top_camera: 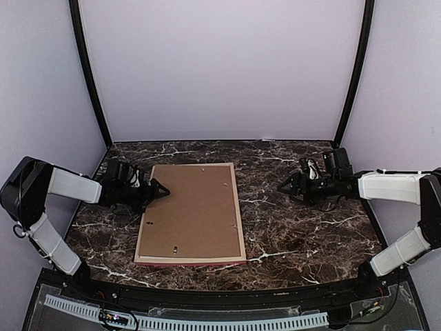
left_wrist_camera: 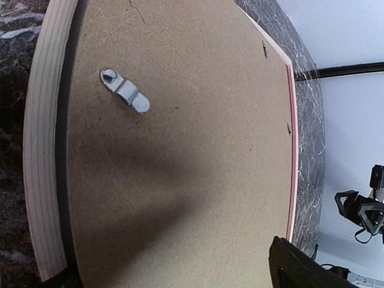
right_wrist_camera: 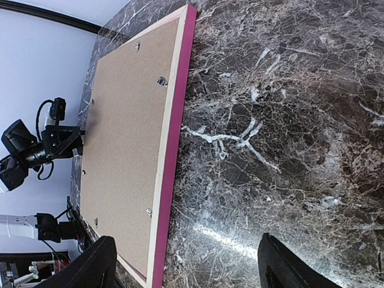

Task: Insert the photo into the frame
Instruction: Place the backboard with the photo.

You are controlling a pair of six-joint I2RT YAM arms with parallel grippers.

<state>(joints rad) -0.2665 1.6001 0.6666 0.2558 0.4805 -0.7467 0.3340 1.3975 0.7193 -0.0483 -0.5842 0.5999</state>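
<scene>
Plainly face-down, frame (top_camera: 189,261) (backing board (top_camera: 193,210) in, seemingly), left fingers (left_wrist_camera: 294,273) and right fingers (right_wrist_camera: 93,270) spread wide, empty.

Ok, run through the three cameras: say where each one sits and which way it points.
Top external: high behind the bases, looking down at the table; both arms show, with left pincer and right pincer.
Left wrist: close over the backing board, facing the right pincer; one own finger shows.
Right wrist: looks across the table toward the frame and left pincer; both own fingers show.
All three share the board in the frame.
</scene>
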